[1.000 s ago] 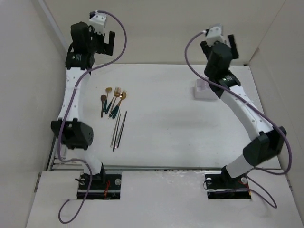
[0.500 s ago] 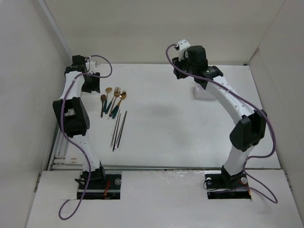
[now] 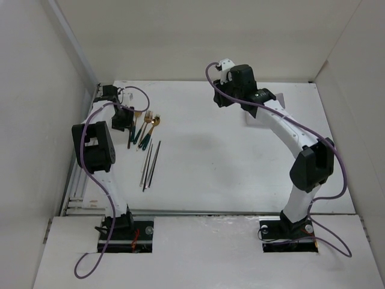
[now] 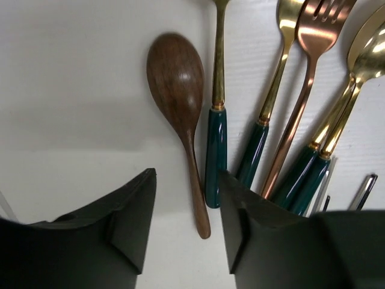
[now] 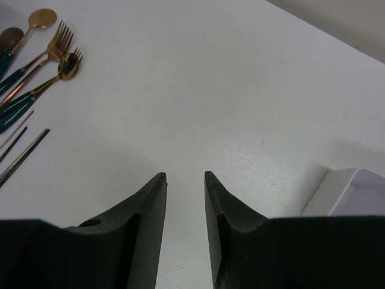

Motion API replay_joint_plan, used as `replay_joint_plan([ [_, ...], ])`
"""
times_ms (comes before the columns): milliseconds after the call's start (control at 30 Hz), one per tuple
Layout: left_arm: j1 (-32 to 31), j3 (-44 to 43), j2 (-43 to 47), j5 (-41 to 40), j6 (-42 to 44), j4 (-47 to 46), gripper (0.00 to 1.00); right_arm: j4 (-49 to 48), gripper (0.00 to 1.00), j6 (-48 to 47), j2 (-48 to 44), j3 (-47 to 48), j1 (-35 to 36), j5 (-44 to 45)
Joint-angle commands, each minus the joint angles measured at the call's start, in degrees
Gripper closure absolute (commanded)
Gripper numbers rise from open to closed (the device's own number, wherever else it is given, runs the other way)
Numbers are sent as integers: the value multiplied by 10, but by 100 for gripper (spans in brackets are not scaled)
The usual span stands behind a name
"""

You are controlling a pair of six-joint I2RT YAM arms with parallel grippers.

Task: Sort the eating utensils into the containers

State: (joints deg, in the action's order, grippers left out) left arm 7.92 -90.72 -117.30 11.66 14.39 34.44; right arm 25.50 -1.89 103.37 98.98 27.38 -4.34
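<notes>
The utensils [image 3: 144, 127] lie in a loose bundle on the left side of the white tabletop [image 3: 204, 156], all still unsorted. They are gold-headed spoons and forks with dark green handles, a brown wooden spoon [image 4: 178, 75] at the bundle's left edge, and thin grey chopsticks [image 3: 150, 162] just nearer the arm bases. Their long axes run roughly alike, heads toward the far wall and handles toward the near edge, at a slight slant. The white box [image 5: 354, 194] meant to receive them sits well apart on the right side of the tabletop. In the overhead view it is largely hidden under the right arm.

The left end effector [image 4: 185, 208] is by far the nearer one. It hangs low over the handle ends of the bundle, closing but still holding nothing. In its wrist view the wooden spoon's handle runs straight down into the gap between its fingers [image 4: 135, 217], so the gap lies across the handle, not along it. The neighbouring green-handled spoon [image 4: 215, 150] ends just beside the right-hand finger. We judge it close enough that a closing grip might catch both.

The right end effector [image 5: 183, 177] hovers over bare tabletop between the bundle and the box, its fingers a little apart and empty. In its wrist view the box shows at the lower right corner and the utensils at the upper left.
</notes>
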Motion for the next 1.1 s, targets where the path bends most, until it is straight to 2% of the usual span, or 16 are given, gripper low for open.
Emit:
replay_joint_plan([
  [0,-4,5,15,-6,-8,-45,59,-33,63,14,-5,-7,3,-11],
  [200,-4,5,9,-18,-20,-59,66,-33,63,14,-17,-12,3,-6],
  [700,-15,12,-18,-23,-9,-48,66,-22,64,14,-12,-18,3,6],
  [767,-15,12,-25,-43,-9,-43,66,-22,64,8,-12,-18,3,6],
  [933,-15,5,-49,-62,-9,-20,79,-17,64,8,-12,-18,3,11],
  [967,-15,5,-49,-67,-15,-20,97,-17,64,8,-12,-18,3,11],
  [1000,-15,0,-56,-67,-15,-20,100,-17,64,8,-12,-13,3,11],
  [1067,-15,-5,-56,-67,-15,-14,100,-17,64,8,-12,-12,3,11],
])
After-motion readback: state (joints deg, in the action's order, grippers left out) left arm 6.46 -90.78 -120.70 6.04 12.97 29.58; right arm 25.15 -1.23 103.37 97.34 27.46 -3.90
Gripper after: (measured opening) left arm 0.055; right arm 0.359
